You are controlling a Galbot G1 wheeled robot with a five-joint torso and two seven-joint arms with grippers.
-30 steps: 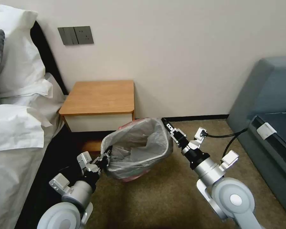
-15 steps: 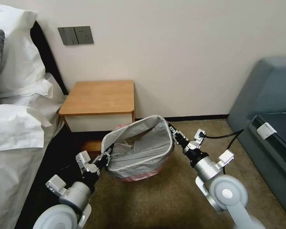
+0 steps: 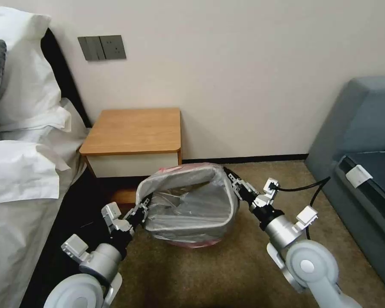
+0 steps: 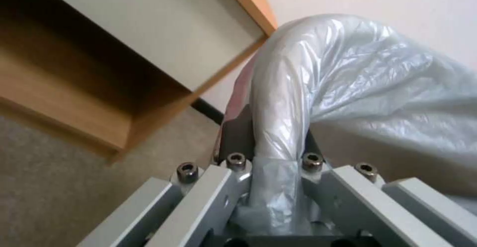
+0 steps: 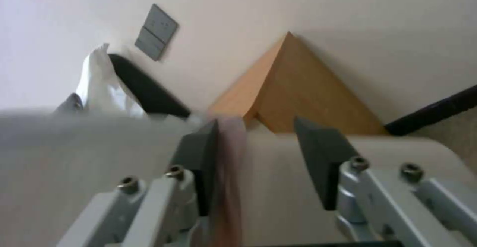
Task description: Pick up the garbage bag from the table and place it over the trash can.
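Right end effector (image 5: 256, 165): dark pads spread apart, the pinkish edge of the garbage bag (image 5: 228, 172) running between them against one pad. Beyond stands the wooden surface (image 5: 298, 90); a grey wall switch (image 5: 156, 31) above.

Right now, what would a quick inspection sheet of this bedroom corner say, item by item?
Surface: brown carpet floor; the table stands against the wall, its wooden top bare.
Job's things: garbage bag is stretched over the rim of the trash can, pinkish edge hanging down its outside.
Clutter: nothing seen.
Grippers: left gripper is shut on the garbage bag at the rim's near-left corner; right gripper is at the rim's right side, its fingers apart with the bag's pink edge between them.
Cables: black cable loops from the right wrist.
Surroundings: bed with white pillows on the left, grey sofa on the right, wall switch plate.
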